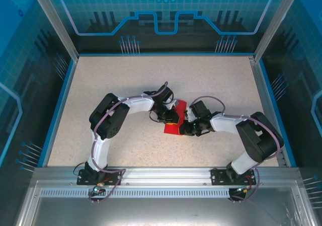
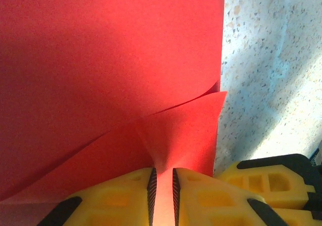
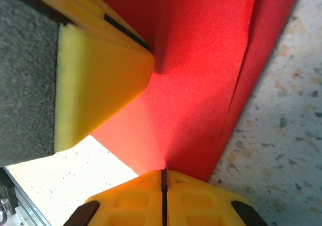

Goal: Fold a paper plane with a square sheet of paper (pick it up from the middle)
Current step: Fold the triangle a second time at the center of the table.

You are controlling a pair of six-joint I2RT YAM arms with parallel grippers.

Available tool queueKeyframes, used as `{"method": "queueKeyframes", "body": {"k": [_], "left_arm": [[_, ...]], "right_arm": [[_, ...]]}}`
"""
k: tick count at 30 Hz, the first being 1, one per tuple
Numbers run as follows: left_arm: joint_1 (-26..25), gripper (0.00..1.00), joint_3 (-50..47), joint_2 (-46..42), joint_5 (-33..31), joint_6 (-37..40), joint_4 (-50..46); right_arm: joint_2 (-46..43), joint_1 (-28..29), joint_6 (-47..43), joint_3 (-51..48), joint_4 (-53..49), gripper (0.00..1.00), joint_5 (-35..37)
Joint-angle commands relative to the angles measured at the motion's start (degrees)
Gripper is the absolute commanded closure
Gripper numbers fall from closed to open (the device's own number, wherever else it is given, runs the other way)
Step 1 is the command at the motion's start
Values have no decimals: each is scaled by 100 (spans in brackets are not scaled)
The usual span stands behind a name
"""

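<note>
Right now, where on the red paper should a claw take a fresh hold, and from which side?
Likely the paper edge where two layers gape apart, approached low from the bare table side. That lifted lip gives the jaws something to close around; the rest is broad and flat. Only the right claw pinches it now.

Left arm (image 1: 108, 118): elbow bent, forearm reaching in over the left side of the square sheet of paper (image 1: 172, 130).
Left gripper (image 2: 163, 171): yellow fingers (image 2: 126, 191) nearly together, just over the sheet, pinching nothing.
Right arm (image 1: 254, 135): elbow folded, forearm reaching to the sheet's right side.
Right gripper (image 3: 164, 171): fingertips pressed together on the sheet's edge.
</note>
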Motion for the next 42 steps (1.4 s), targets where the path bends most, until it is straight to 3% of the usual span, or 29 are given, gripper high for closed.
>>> {"method": "queueKeyframes", "body": {"k": [1,15,28,42], "left_arm": [[89,79,104,28,114,67,-57],[314,77,757,296,-23,342,-497],[333,76,583,410,-390,663,-554],[342,76,770,493,-290,587,-499]], "right_arm": [[64,99,-199,-51,-352,92,344],[-51,100,-217,-270,-484,92,495],[-264,101,-278,30,-734,91,434],[-303,212,-443,904,-808,81,579]]}}
